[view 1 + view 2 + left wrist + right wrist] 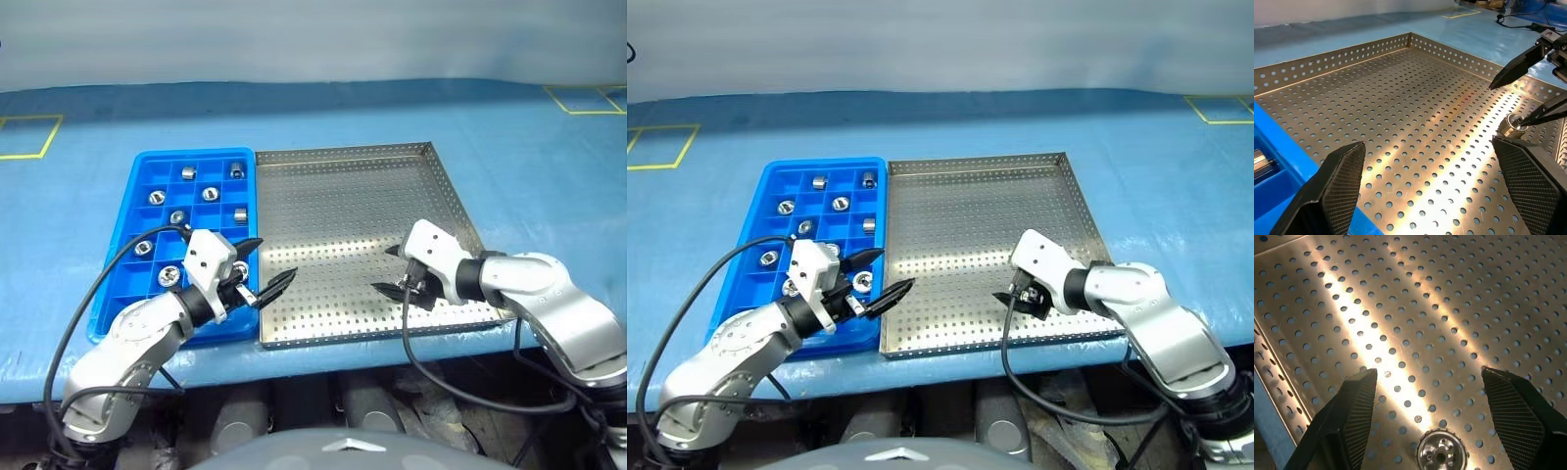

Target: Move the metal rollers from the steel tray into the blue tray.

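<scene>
1. Rollers [185, 173]: several sit singly in cells of the blue tray [139, 191], spread from its far end to its near end; one more roller [1441, 454] stands upright on the steel tray [343, 196], near that tray's near right corner.
2. Blue tray lies on the tabletop [88, 196], its long right edge just beside the steel tray's left edge.
3. Right tool [394, 268] hangs over the steel tray's near right part, pointing down and left; fingers spread apart, grasping nothing; the lone roller sits on the floor between them, touching neither.
4. Left tool [270, 261] hovers over the seam of the two trays near their near edges, pointing right; fingers wide apart, empty.
</scene>
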Controlling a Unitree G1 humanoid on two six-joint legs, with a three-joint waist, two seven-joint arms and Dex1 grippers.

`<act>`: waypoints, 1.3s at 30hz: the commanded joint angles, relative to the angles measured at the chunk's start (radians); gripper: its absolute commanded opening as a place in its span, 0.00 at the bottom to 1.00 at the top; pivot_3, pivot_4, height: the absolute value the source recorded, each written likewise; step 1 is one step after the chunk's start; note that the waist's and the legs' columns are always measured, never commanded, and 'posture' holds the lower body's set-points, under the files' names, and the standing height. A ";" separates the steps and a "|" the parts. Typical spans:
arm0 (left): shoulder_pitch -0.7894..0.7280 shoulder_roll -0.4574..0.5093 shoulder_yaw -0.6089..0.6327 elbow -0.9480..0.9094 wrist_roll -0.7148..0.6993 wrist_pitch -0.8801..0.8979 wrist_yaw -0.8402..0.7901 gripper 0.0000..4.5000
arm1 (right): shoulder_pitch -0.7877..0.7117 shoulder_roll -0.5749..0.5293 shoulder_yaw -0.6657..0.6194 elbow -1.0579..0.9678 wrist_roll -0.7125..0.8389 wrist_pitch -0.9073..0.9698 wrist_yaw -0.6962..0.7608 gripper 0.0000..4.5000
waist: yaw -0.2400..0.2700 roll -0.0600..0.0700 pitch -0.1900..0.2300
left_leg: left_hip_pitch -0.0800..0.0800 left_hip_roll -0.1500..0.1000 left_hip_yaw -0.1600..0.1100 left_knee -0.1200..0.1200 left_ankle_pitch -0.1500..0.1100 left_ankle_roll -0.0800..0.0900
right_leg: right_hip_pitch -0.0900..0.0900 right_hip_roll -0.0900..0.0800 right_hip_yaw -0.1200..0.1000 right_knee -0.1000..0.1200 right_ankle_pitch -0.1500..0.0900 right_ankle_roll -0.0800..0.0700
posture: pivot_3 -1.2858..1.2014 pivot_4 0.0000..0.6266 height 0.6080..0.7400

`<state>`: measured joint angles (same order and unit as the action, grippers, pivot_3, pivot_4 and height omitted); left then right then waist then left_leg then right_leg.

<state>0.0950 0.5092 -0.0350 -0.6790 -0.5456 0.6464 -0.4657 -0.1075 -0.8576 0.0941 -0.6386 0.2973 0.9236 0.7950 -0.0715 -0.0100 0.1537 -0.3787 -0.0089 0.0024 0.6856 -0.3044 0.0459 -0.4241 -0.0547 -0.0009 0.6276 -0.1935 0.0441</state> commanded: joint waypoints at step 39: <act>0.077 0.006 0.082 -0.068 0.015 -0.024 -0.003 1.00 | -0.107 0.190 0.009 0.135 0.016 -0.045 -0.150 0.41 | -0.006 0.000 0.000 | 0.000 0.000 0.003 0.003 -0.001 0.001 | 0.000 0.001 0.004 0.001 0.002 0.003 | 0.45 0.24 1.00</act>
<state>0.1540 0.5109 0.0072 -0.6826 -0.5169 0.6391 -0.4775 -0.1651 -0.6906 0.1087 -0.4751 0.3004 0.8956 0.6555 -0.0770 -0.0103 0.1538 -0.3785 -0.0087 0.0056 0.6888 -0.3050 0.0470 -0.4247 -0.0537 0.0038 0.6283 -0.1912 0.0477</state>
